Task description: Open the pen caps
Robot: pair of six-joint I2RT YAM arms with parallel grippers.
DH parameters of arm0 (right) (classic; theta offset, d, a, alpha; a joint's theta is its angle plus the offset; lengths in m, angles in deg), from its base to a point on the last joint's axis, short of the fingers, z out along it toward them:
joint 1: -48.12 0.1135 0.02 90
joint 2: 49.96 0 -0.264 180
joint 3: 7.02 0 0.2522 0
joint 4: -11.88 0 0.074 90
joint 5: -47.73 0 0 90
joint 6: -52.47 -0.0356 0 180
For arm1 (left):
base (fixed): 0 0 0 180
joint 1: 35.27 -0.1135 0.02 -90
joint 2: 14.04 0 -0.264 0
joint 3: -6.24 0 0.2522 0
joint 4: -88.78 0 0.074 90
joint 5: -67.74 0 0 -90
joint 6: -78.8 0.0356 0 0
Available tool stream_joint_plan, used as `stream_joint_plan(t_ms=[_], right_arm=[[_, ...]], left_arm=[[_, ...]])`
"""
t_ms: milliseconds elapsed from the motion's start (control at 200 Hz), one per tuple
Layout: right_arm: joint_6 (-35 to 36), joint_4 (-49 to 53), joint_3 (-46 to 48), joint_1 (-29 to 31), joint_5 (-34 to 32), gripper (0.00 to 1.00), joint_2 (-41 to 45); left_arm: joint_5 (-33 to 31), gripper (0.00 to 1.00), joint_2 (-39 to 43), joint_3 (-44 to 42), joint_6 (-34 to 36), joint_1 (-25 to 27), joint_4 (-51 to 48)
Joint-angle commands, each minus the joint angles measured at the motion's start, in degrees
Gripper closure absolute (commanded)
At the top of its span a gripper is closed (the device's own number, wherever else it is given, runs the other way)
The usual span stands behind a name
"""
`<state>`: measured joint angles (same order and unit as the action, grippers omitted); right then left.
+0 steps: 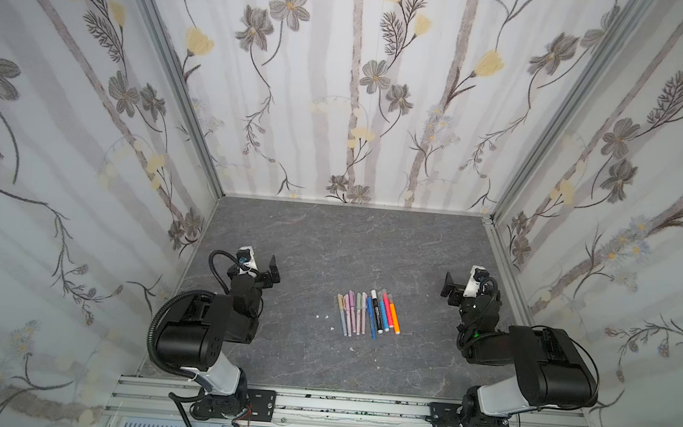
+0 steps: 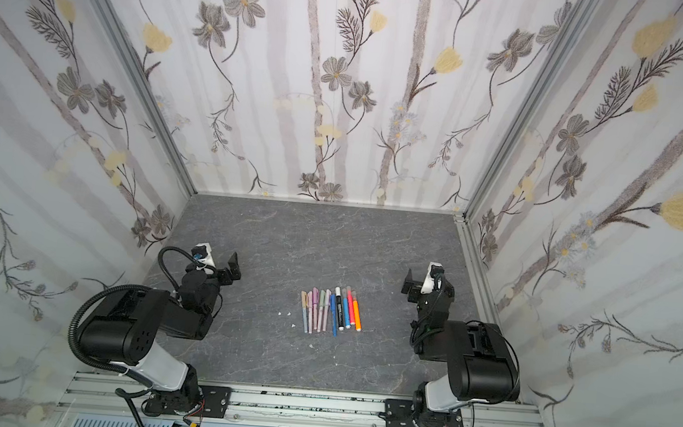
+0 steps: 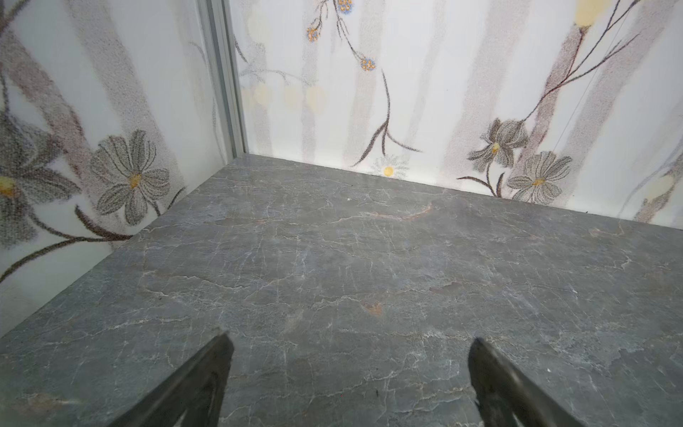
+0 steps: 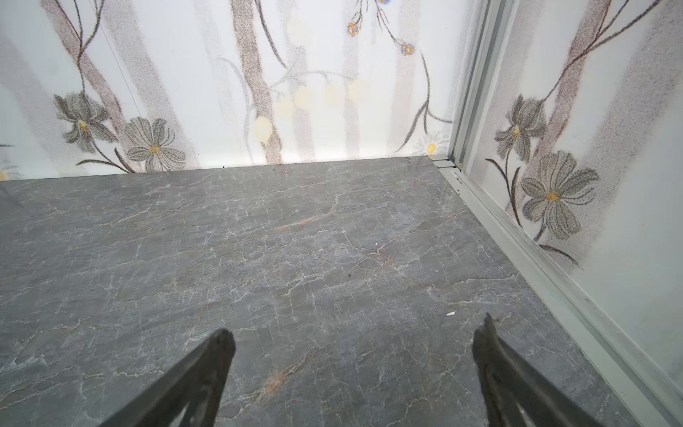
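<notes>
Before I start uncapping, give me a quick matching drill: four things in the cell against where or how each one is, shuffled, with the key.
Things:
1. orange pen
2. black marker
3. white specks
4. left gripper

Places or states:
A. open, nothing between the jaws
B. right end of the row of pens
C. on the table, just left of the row
D. inside the row, white cap on

Pairs: 1-B, 2-D, 3-C, 4-A.
</notes>
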<state>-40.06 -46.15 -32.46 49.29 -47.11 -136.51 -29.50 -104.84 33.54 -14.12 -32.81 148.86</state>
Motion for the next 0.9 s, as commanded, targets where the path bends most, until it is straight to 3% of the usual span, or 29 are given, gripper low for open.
stream_joint_plan(t_ms=[0, 894], right_arm=[[0.63, -2.82, -0.1, -0.03, 0.18, 0.0, -0.04], [0.65, -2.61, -0.28, -0.03, 0.12, 0.0, 0.01]], left_arm=[[-0.16, 0.0, -0.05, 0.3, 0.71, -0.09, 2.63], [0.22, 0.0, 0.0, 0.52, 0.6, -0.17, 2.3]])
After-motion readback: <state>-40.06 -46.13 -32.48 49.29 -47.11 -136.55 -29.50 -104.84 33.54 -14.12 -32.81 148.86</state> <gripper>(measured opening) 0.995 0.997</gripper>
